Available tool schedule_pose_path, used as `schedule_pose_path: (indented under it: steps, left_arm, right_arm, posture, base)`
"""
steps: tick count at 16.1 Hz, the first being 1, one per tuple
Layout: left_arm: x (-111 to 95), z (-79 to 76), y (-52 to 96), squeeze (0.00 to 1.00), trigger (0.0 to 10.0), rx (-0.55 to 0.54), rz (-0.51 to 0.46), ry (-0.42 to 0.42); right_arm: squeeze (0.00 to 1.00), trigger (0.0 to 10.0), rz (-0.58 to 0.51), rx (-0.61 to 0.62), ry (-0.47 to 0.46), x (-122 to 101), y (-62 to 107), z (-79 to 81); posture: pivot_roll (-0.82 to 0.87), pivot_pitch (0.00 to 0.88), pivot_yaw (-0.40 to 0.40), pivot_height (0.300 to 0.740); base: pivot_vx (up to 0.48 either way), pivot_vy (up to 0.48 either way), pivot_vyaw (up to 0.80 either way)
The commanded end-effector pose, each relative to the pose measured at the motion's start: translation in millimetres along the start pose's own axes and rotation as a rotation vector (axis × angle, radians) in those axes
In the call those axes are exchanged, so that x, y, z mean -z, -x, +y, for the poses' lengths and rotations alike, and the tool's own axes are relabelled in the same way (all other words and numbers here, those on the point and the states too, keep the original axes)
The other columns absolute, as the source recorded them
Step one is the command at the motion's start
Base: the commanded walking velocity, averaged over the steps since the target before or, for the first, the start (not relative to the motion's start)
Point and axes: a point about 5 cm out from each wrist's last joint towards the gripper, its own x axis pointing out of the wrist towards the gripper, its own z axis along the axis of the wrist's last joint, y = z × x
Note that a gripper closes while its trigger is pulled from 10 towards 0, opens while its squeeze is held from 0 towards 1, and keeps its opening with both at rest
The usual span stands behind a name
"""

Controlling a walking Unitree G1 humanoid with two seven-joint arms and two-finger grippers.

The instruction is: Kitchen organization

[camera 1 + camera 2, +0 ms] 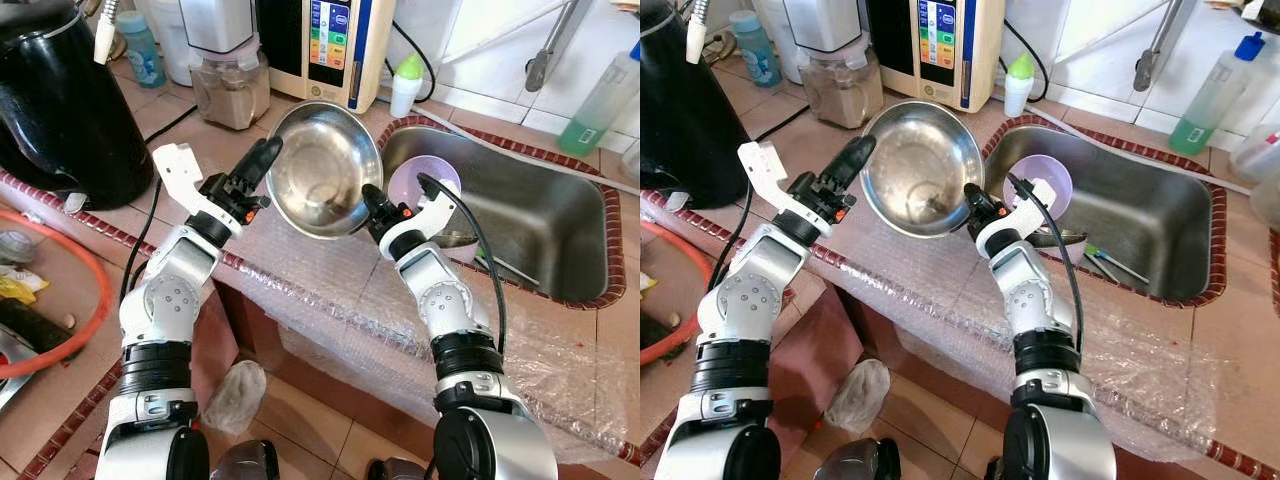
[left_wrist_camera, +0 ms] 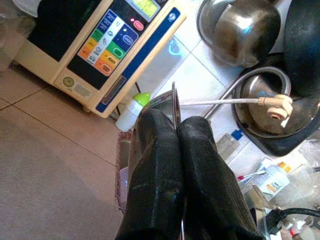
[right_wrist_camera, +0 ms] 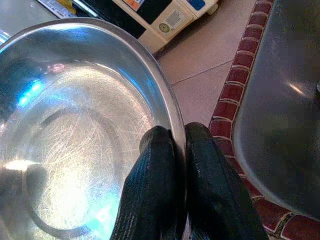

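You hold steel bowl (image 1: 322, 170) tilted in air over counter (image 1: 300, 262), beside sink (image 1: 540, 235). Left gripper (image 1: 262, 157) pinches far-left rim; right gripper (image 1: 372, 204) pinches right rim. Move both arms together, keep grip even. Appliance panel (image 1: 330, 40) buttons coloured; writing unreadable.

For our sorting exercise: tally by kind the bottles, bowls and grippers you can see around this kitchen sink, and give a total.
Plastic bottles: 4 — blue bottle, white bottle with green cap, green liquid bottle, white bottle with orange cap
Bowls: 3 — steel bowl, lilac bowl in the sink, pinkish bowl with steel inside in the sink
Grippers: 2 — left gripper, right gripper, both pinching the steel bowl's rim
Total: 9
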Motion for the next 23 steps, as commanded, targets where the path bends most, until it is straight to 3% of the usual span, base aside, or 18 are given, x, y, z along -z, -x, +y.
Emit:
schedule_pose_path:
  steps: [1,2,3,4,5,9,12,14,15,18,21,22,23]
  left_arm:
    - [4,-8.9,-7.3,0.0,0.0,0.061,0.032,-0.013]
    - [9,-7.9,-9.3,0.0,0.0,0.049,0.053,-0.029]
    - [11,-7.1,-10.9,0.0,4.9,0.046,0.065,-0.037]
    - [13,-6.0,-12.9,0.41,8.1,0.043,0.075,-0.04]
    - [17,-2.8,-15.3,1.0,10.0,0.03,0.094,-0.058]
    - [21,3.5,-21.4,1.0,10.0,0.007,0.129,-0.097]
    - [24,9.4,-21.0,1.0,10.0,-0.005,0.18,-0.125]
    - [34,12.1,-8.8,1.0,10.0,0.004,0.261,-0.159]
    - [35,12.0,-6.9,1.0,10.0,0.009,0.271,-0.165]
    - [48,12.4,19.1,1.0,10.0,0.034,0.393,-0.204]
    - [55,11.0,30.7,1.0,10.0,0.05,0.454,-0.222]
    - [56,10.9,31.5,1.0,10.0,0.052,0.464,-0.231]
    - [57,9.7,32.0,1.0,10.0,0.058,0.479,-0.255]
  right_arm:
    - [0.0,0.0,-0.028,0.014,0.003,-8,-4.2,2.7]
    - [0.0,0.0,-0.024,0.006,0.012,-9,-6.4,3.6]
    - [0.0,0.0,-0.026,0.008,0.019,-11,-7.8,3.4]
    - [0.0,0.0,-0.034,0.013,0.028,-14,-9.4,3.4]
    - [0.0,0.0,-0.062,0.029,0.046,-20,-12.3,3.2]
    - [0.0,0.0,-0.138,0.082,0.054,-36,-19.3,3.3]
    - [0.0,0.0,-0.224,0.18,0.077,-53,-20.3,-5.1]
    - [0.0,0.0,-0.293,0.348,0.152,-72,-11.8,-26.8]
    - [0.0,0.0,-0.299,0.373,0.162,-75,-10.2,-30.0]
    - [0.0,0.0,-0.314,0.664,0.285,-90,11.9,-68.9]
    - [0.0,0.8,-0.302,0.785,0.334,-90,23.2,-85.5]
    - [0.0,2.5,-0.297,0.792,0.331,-89,23.9,-86.9]
    - [0.0,8.0,-0.291,0.798,0.342,-86,24.2,-87.9]
  posture:
    - [-0.02,0.046,0.005,0.74]
    - [-0.01,0.051,0.005,0.74]
    - [-0.01,0.054,0.005,0.74]
    - [0.0,0.062,0.002,0.74]
    - [0.0,0.068,0.002,0.74]
    - [0.01,0.076,0.009,0.74]
    - [0.02,0.082,0.019,0.74]
    - [0.04,0.095,0.023,0.74]
    - [0.04,0.095,0.023,0.74]
    - [0.05,0.105,0.026,0.74]
    - [0.07,0.112,0.031,0.74]
    - [0.07,0.113,0.034,0.74]
    - [0.06,0.113,0.037,0.74]
  base:
    - [0.0,0.0,0.0]
    - [0.0,0.0,0.0]
    - [0.0,0.0,0.0]
    - [0.0,0.0,0.0]
    - [0.0,0.0,0.0]
    - [0.0,0.0,0.0]
    - [0.0,0.0,0.0]
    - [0.0,0.0,0.0]
    - [0.0,0.0,0.0]
    - [0.0,0.0,0.0]
    - [0.0,0.0,0.0]
    - [0.0,0.0,0.0]
    - [0.0,0.0,0.0]
